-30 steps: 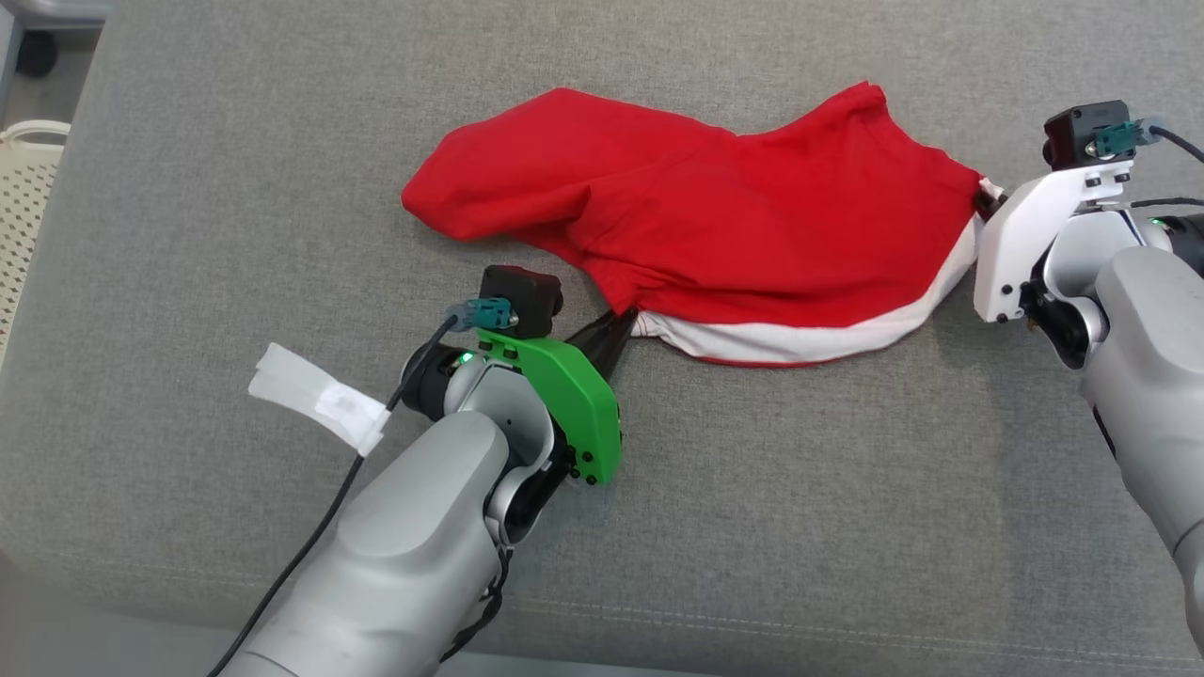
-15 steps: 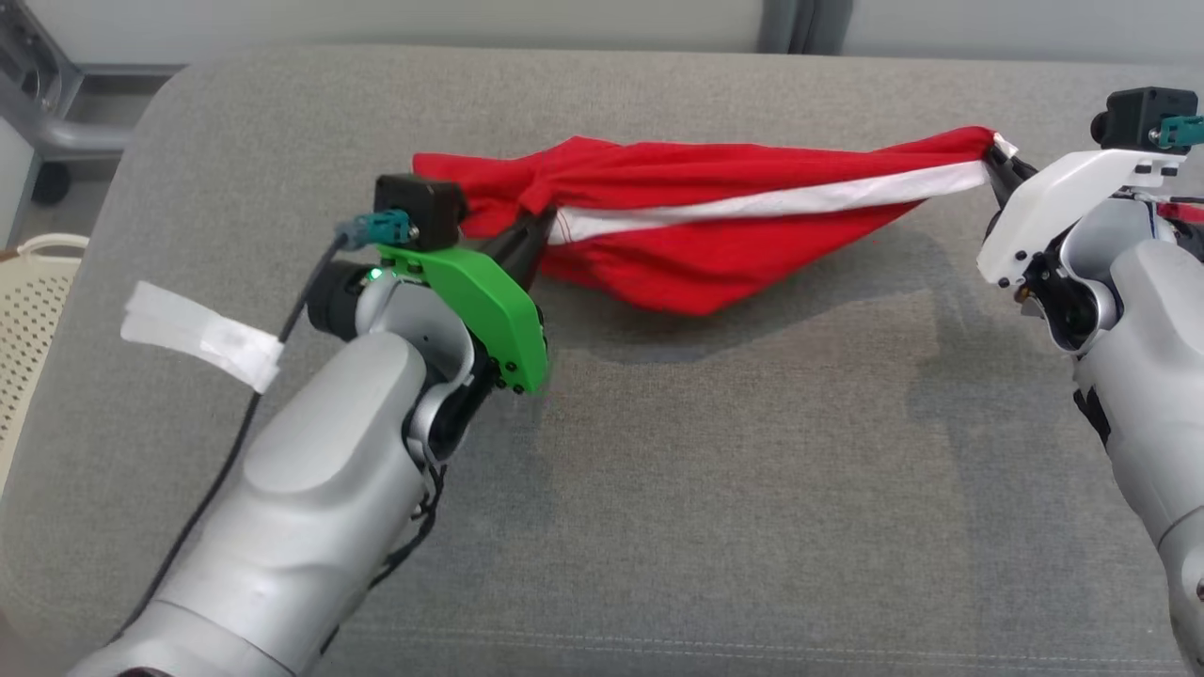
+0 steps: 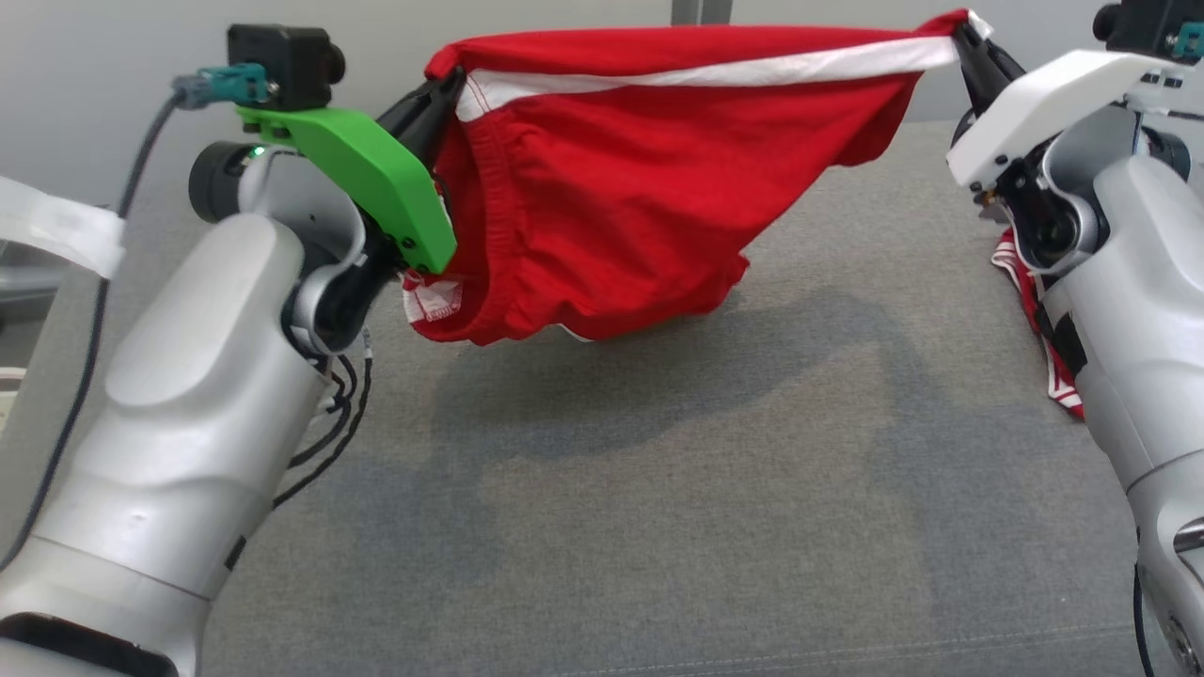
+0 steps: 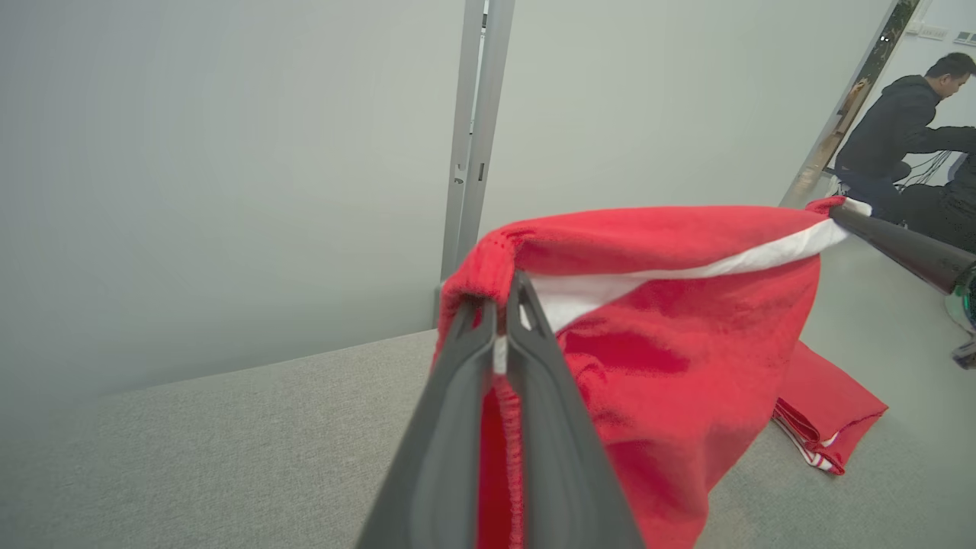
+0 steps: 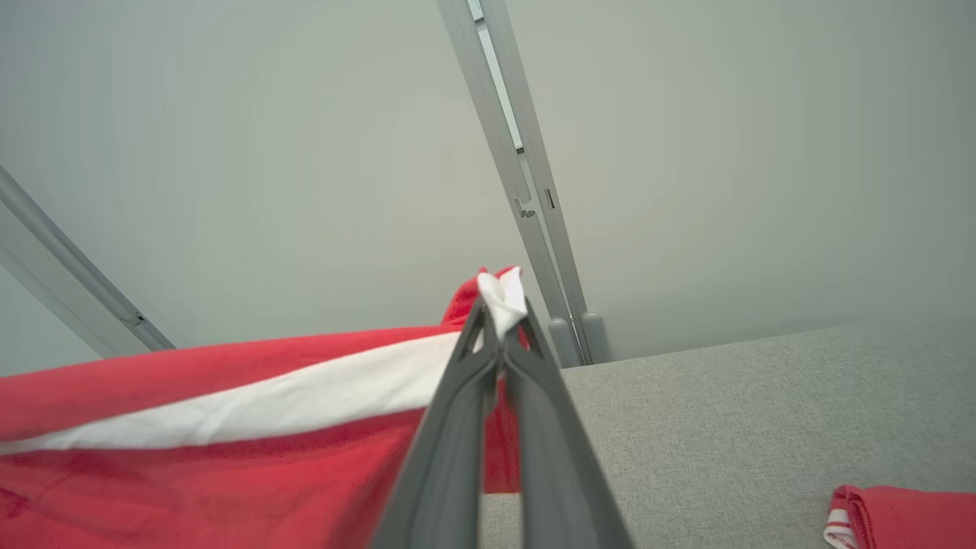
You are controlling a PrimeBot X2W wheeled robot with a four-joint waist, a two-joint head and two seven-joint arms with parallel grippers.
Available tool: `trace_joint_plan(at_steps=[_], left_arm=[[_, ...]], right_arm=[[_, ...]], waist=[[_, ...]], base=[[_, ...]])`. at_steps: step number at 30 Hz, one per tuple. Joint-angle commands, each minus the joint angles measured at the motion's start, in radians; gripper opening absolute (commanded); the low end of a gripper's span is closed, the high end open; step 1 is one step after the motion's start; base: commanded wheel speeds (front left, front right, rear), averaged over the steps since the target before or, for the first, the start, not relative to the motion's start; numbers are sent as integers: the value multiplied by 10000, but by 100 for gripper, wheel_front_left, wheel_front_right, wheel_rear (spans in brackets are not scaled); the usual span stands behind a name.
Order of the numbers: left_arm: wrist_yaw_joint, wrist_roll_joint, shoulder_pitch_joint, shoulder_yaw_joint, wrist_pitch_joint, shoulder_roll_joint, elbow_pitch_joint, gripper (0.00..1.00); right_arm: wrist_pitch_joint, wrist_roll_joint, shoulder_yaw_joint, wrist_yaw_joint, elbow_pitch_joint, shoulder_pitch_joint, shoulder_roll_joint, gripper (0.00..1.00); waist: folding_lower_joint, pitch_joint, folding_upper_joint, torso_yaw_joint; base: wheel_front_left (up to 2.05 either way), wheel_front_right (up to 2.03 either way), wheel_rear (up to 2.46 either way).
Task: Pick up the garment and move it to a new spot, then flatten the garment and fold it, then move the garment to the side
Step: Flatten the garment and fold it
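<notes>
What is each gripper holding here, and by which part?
Both hold the red garment, stretched between them: the left gripper pinches one end of its white-striped top edge, the right gripper the other end.

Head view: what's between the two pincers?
The red garment, hanging in the air, its white band stretched from the left pincer to the right pincer. The head view shows it.

Bright, even indoor light, soft, probably from overhead. Head view sharp; garment (image 3: 611, 188) casts broad diffuse shadow on grey fabric surface (image 3: 752, 564) below it. Colours vivid, exposure even. Left wrist view: wall (image 4: 191, 152) hazy, washed out toward left edge; left gripper (image 4: 499, 297) soft near lens. Right wrist view: wall rail (image 5: 526, 175) fairly crisp; right gripper (image 5: 499, 324) blurred toward bottom edge.
</notes>
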Motion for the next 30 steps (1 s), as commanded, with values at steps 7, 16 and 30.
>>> trace_joint_plan(at_steps=[7,16,30], left_arm=[[-384,-1191,-1365,989,862,714,-685,0],[-385,-1485,-3555,1705,1462,1278,-1373,0],[-380,-121,-5441,2354,-1994,708,-565,0]], right_arm=[[77,-635,87,-9,-443,-1858,273,0],[-976,-2277,-758,-9,319,-4855,719,0],[-2902,-5850,-3424,-18,628,-7098,1257,0]], waist=[[0,1966,0,-998],[0,4683,0,-1252],[0,5987,0,-965]], base=[[0,0,0],[0,0,0],[0,0,0]])
